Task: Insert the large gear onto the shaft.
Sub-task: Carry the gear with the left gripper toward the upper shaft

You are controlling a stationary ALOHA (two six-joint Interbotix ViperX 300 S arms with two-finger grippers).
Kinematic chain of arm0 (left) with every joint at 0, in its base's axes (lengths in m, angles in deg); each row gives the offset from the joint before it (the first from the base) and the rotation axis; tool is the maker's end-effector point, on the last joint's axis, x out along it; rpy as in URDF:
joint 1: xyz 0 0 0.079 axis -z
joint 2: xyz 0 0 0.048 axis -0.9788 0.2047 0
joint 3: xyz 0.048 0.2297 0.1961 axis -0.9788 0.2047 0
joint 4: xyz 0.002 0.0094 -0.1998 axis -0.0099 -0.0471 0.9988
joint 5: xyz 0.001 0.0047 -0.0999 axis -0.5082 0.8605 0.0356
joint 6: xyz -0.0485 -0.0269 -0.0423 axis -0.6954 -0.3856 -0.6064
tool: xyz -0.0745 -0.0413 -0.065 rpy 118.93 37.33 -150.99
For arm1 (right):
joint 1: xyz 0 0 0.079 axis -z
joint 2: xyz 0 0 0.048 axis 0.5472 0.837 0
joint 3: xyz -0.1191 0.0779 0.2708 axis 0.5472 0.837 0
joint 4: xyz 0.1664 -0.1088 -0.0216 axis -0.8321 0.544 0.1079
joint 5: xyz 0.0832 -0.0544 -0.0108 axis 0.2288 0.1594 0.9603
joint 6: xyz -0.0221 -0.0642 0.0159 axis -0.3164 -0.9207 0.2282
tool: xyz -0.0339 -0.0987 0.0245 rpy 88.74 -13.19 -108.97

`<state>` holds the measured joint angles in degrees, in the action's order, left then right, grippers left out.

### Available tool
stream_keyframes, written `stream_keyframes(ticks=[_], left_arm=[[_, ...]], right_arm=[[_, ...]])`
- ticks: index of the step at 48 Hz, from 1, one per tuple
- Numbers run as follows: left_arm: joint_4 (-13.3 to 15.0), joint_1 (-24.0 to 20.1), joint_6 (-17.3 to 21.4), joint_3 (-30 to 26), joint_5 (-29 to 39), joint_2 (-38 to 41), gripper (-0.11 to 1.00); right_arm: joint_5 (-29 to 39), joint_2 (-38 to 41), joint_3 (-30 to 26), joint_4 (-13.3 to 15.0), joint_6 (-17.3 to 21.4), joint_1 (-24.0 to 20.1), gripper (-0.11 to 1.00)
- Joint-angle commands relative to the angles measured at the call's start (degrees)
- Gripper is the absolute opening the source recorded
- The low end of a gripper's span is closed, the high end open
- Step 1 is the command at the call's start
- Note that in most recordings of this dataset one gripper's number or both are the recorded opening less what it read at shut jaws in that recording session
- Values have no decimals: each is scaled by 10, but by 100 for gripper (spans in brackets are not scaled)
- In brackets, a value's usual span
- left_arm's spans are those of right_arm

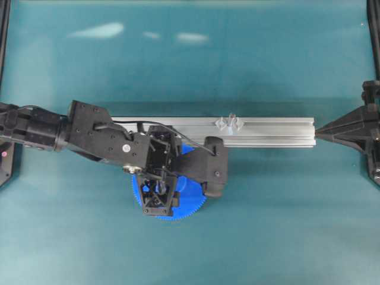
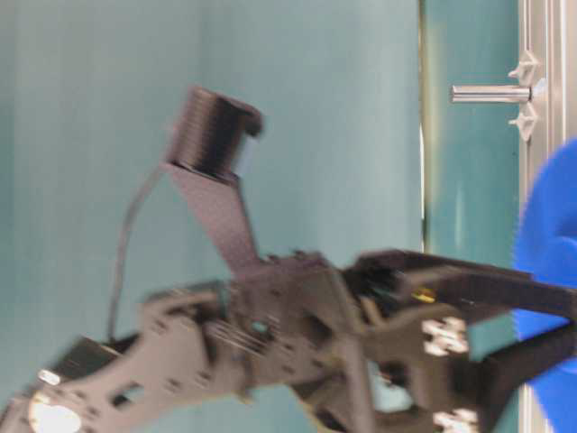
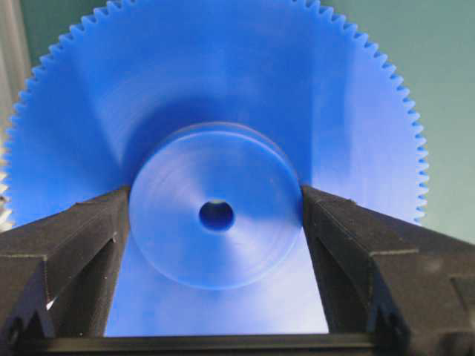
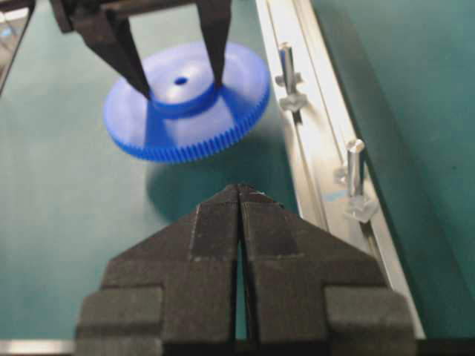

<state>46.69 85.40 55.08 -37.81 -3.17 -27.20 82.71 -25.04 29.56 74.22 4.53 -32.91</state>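
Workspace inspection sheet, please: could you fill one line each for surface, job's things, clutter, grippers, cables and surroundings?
Surface: teal table, with an aluminium rail lying across it.
Job's things: large gear held by its raised hub, tilted and off the table, its shadow below; two upright pegs on the rail, shaft nearer the gear, second peg farther along; both bare.
Clutter: nothing seen.
Grippers: left gripper has its fingers on both sides of the hub; right gripper shut, empty, parked at the rail's end.
Cables: black cable runs to the left wrist camera.
Surroundings: black frame posts at the table edges.
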Motion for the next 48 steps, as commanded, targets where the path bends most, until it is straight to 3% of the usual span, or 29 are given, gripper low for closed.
stream_keyframes(ticks=[1,32,48], left_arm=[[-1,-3,11,-38,19,-32,77],[-5,-64,111,-148,111,-26,77],[-5,-79,123,-205,119,-18,77]], right_arm=[[1,4,-5,0,6,1,1],[13,-20,-4,0,6,1,1],[11,-20,-1,-1,5,1,1]])
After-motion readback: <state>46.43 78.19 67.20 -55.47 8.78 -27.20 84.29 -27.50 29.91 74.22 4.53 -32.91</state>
